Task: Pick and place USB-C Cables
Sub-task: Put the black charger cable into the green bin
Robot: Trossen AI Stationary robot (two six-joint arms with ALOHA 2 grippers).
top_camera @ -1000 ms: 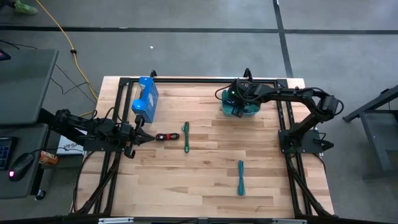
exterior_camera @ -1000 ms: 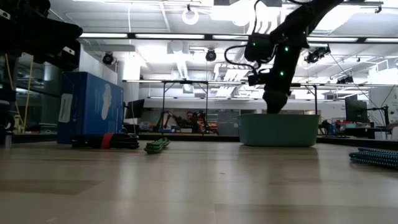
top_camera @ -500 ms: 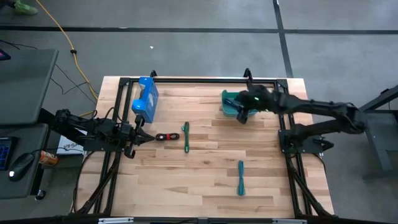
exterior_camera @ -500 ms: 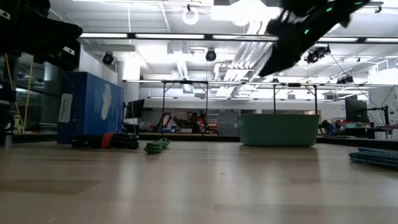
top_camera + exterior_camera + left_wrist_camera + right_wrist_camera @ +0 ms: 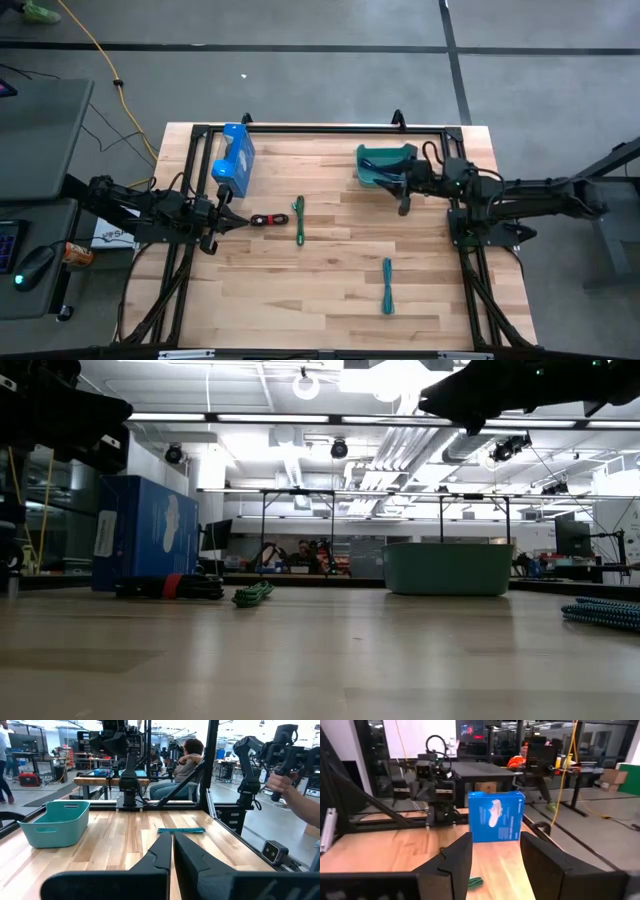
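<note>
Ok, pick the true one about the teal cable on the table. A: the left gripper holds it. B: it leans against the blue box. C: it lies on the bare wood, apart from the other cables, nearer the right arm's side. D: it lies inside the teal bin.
C: the high view shows the teal cable alone on the wood, away from the green cable and red-and-black cable, untouched by either gripper.

A box [image 5: 236, 158] is standing toward the table's [image 5: 330, 290] back left, a bin [image 5: 383, 165] toward its back right. Two cables are lying between them, nearer the front: one [image 5: 264, 220] just left of the other [image 5: 298, 217]. A third cable [image 5: 387, 284] is lying well apart, toward the front right.
</note>
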